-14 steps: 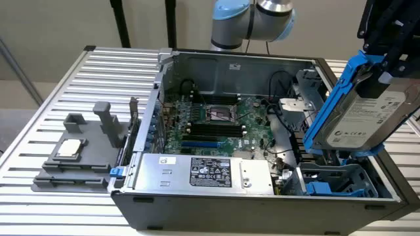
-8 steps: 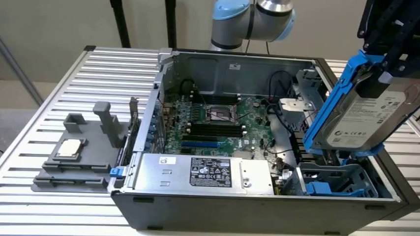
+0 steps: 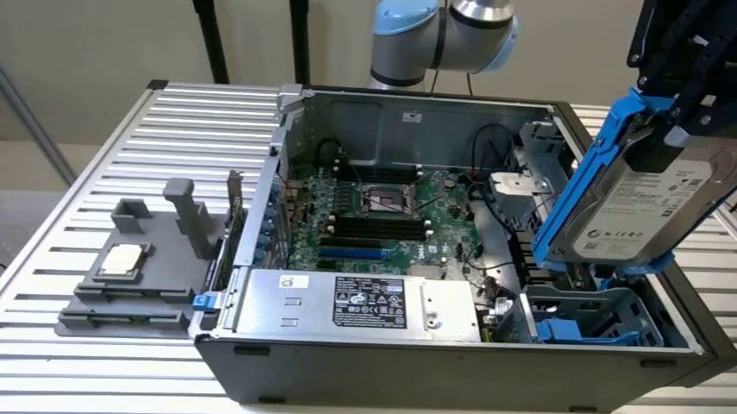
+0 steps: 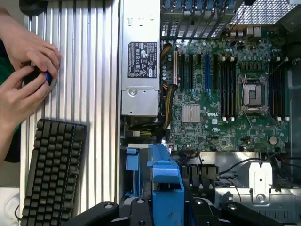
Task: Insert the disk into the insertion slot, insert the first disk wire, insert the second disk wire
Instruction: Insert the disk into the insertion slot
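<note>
In the exterior view the disk (image 3: 647, 205), a grey metal drive with a white label in a bright blue carrier frame (image 3: 595, 164), hangs tilted over the right front corner of the open computer case. My gripper (image 3: 677, 121) is shut on its upper end. Just below it sits the insertion slot (image 3: 588, 317), a grey sheet-metal cage with blue fittings; the disk's lower edge is at the cage's top opening. In the wrist view the blue carrier (image 4: 164, 181) sticks out between my black fingers (image 4: 136, 207), above the case interior.
The silver power-supply box (image 3: 357, 302) lies along the case front, the motherboard (image 3: 381, 211) behind it. A grey fixture (image 3: 133, 272) stands on the slatted table (image 3: 69, 164). In the wrist view a person's hands (image 4: 23, 70) hold a mouse beside a black keyboard (image 4: 51, 174).
</note>
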Controlling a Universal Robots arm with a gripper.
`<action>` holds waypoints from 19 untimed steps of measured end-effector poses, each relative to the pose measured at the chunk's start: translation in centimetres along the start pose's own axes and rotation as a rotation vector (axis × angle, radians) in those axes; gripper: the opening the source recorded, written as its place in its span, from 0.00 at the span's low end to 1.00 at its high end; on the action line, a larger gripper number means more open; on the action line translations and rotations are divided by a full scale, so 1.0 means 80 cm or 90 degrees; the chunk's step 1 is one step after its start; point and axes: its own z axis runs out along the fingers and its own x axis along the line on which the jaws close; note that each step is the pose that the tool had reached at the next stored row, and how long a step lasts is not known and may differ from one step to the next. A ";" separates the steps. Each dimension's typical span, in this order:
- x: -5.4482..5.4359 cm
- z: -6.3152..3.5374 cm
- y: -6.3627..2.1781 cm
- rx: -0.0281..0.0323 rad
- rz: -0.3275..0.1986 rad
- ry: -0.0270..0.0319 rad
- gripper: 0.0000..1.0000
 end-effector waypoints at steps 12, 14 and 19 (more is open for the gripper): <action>0.029 0.005 -0.019 -0.0012 -0.001 -0.0317 0.33; 0.036 0.010 -0.020 -0.0012 -0.001 -0.0330 0.33; 0.039 0.022 -0.020 -0.0013 -0.001 -0.0331 0.33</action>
